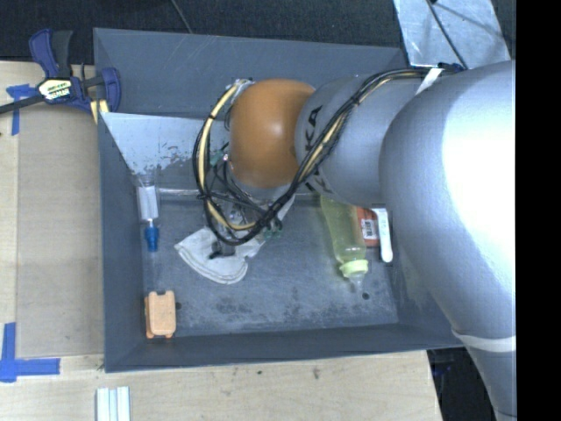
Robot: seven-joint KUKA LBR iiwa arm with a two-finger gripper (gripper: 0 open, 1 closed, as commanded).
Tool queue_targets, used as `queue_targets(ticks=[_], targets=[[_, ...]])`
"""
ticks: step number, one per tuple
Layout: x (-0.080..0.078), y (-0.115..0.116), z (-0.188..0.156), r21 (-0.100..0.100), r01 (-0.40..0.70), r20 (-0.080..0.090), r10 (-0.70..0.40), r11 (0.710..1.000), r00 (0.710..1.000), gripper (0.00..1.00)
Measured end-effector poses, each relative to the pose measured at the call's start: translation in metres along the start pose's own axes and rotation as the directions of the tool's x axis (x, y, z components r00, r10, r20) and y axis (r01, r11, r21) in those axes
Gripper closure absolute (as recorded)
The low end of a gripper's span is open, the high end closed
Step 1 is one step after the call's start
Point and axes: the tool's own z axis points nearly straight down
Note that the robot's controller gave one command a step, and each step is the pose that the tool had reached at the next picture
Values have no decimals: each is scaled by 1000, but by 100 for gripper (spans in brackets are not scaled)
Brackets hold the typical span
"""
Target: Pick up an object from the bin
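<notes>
The white crumpled thing (pixel 215 260), a soft sheet or mask by its look, lies on the floor of the grey bin (pixel 263 60), left of centre. It is the thing nearest under the gripper (pixel 224 238). Whether the gripper is spread or closed I cannot tell, because the orange cover (pixel 263 134) and the looped cables (pixel 210 160) on the wrist hide it.

To pick well, I judge the descent should go straight down onto the raised fold at the middle of the white thing. Its thin flat edge would likely slip free.

The yellow-green bottle (pixel 344 233) lies well apart to the right, with a white and red thing (pixel 379 231) just beside it, so neither crowds the grasp. The clear tube with a blue tip (pixel 149 216) lies near on the left and is the one to keep off. The small tan block (pixel 160 314) sits by the lower left corner, well apart.
</notes>
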Motion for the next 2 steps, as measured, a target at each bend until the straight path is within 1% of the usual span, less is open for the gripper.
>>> queue_targets(ticks=[1, 2], targets=[[0, 0, 0, 0, 0, 0, 0, 1000, 1000, 100], [24, 7, -139, 1, -65, -4, 65, 998, 998, 100]])
